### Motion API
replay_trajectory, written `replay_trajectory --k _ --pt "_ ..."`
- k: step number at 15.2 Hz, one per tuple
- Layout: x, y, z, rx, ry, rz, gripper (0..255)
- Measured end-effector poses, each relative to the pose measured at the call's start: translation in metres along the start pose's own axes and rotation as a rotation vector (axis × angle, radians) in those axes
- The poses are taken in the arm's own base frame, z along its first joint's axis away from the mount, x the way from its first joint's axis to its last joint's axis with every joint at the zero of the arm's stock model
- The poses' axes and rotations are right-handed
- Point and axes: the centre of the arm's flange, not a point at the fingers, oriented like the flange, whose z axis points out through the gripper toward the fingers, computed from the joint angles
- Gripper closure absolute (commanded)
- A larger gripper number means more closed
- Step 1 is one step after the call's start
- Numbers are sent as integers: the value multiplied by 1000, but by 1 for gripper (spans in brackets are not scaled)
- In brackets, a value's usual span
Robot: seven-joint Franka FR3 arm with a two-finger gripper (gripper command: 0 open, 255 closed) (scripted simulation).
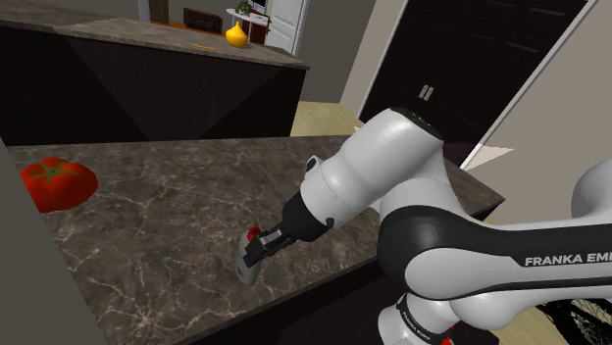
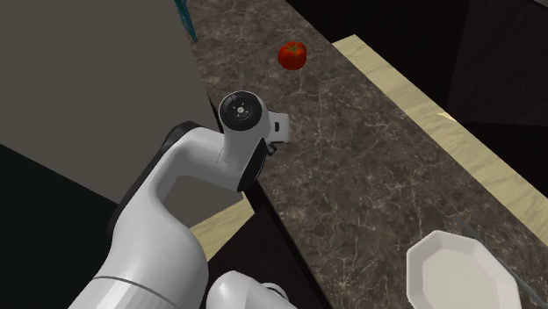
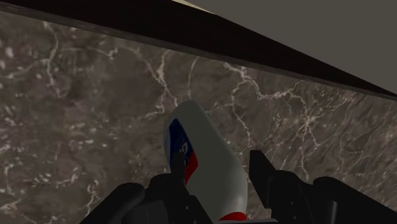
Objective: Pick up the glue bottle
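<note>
From the shoulder view, my gripper is hanging low over the dark stone counter. It is right at the glue bottle, which is standing near the counter's front edge. I am counting one bottle, one red tomato well apart from it, and one yellow vase on the far counter.

From the second exterior view, I am counting one tomato and one white plate, both away from my arm.

From the wrist view, the glue bottle is sitting inside my gripper, but I cannot tell whether I am squeezing it. The bottle is looking round and smooth, so I am worrying it could slip out, roll to the edge and fall.
</note>
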Motion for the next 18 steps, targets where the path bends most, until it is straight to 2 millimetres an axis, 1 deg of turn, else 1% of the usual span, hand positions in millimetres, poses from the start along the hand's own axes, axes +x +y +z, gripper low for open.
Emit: replay_trajectory --k 7,18 --pt "1 -1 -2 0 0 0 255" --pt "18 -16 -53 -1 -1 0 255"
